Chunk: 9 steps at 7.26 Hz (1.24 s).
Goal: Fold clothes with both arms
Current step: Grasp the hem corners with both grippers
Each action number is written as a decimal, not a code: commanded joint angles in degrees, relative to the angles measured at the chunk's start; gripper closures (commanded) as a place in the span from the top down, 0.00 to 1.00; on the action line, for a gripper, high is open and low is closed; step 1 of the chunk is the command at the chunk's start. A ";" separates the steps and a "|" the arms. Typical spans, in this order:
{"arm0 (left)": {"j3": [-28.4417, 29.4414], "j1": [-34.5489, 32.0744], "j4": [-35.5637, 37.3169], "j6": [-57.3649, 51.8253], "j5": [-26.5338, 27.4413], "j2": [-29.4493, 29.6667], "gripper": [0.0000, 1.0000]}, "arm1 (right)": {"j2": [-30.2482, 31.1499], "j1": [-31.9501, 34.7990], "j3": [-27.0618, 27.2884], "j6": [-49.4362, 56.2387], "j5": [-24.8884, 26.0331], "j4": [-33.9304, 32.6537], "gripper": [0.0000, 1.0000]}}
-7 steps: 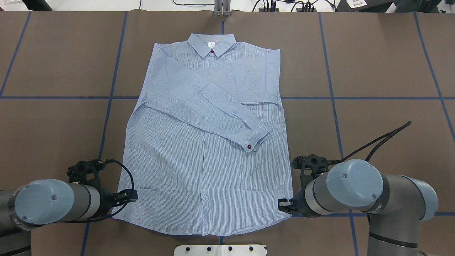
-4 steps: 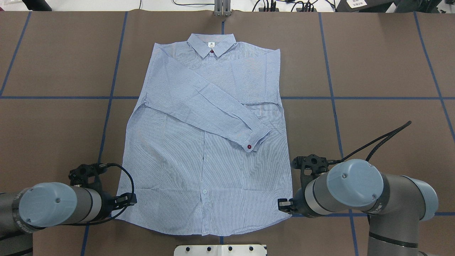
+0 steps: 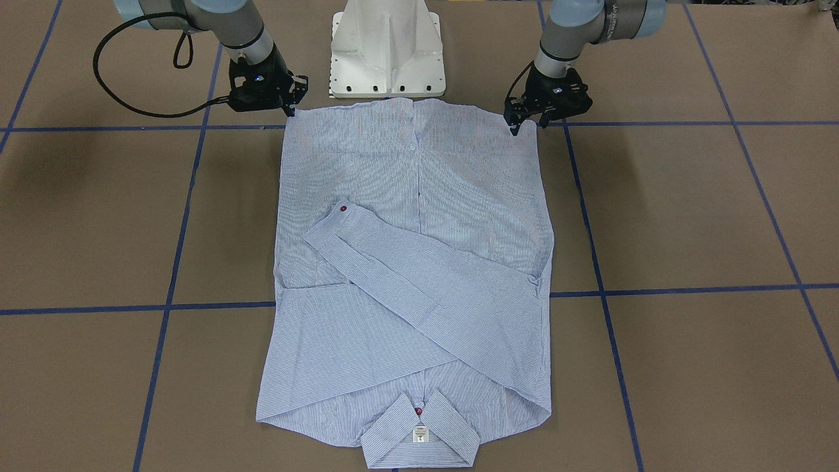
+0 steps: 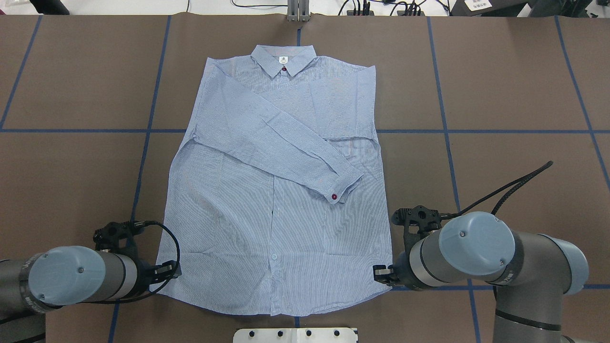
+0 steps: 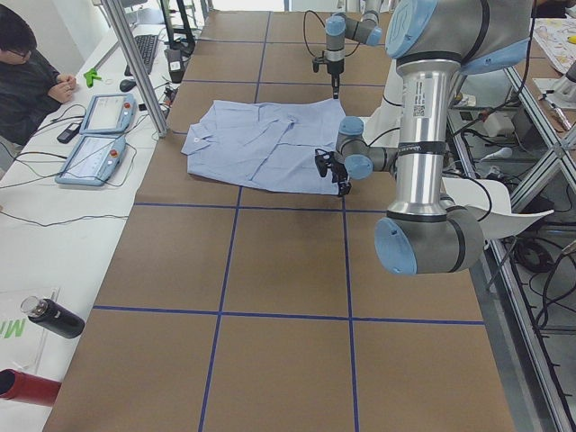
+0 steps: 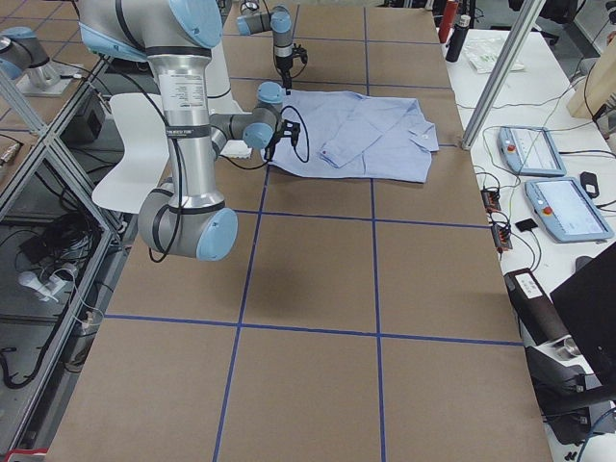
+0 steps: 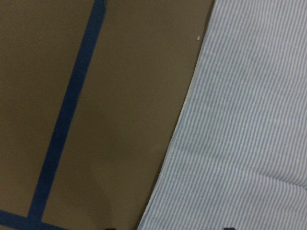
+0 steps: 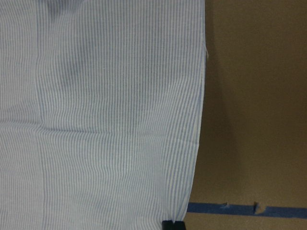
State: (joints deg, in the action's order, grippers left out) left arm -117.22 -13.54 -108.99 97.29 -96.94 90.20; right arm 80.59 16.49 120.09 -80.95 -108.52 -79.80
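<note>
shirt (image 4: 274, 190) — flat mid-worktop (image 4: 500, 95), front up, collar toward the far edge, one sleeve slanted across the chest | left claw (image 4: 164, 272) spread wide at the hem's left corner | right claw (image 4: 381, 275) narrowed — pinching the hem's right corner

No writing is legible; the neck label (image 3: 419, 433) on the shirt (image 3: 459, 196) is too small to read.

Left claw (image 3: 527, 121), right claw (image 3: 278, 105): both low.
</note>
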 commanded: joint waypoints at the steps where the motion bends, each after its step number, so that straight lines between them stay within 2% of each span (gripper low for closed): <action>1: 0.85 0.00 0.00 0.00 -0.01 0.15 0.69 | 0.01 0.38 -0.03 0.00 -0.55 0.00 0.00; 2: 1.11 0.18 0.00 0.00 -0.01 0.16 0.59 | 0.10 0.47 -0.03 0.09 -0.55 0.00 0.00; 9: 0.33 0.53 0.18 -0.09 -0.36 0.16 0.52 | 0.27 0.91 -0.11 0.09 -0.64 0.00 0.00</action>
State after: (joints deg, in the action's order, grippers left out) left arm -116.60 -13.00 -108.88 97.21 -97.22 90.34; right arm 80.81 17.34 120.00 -80.86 -109.16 -79.80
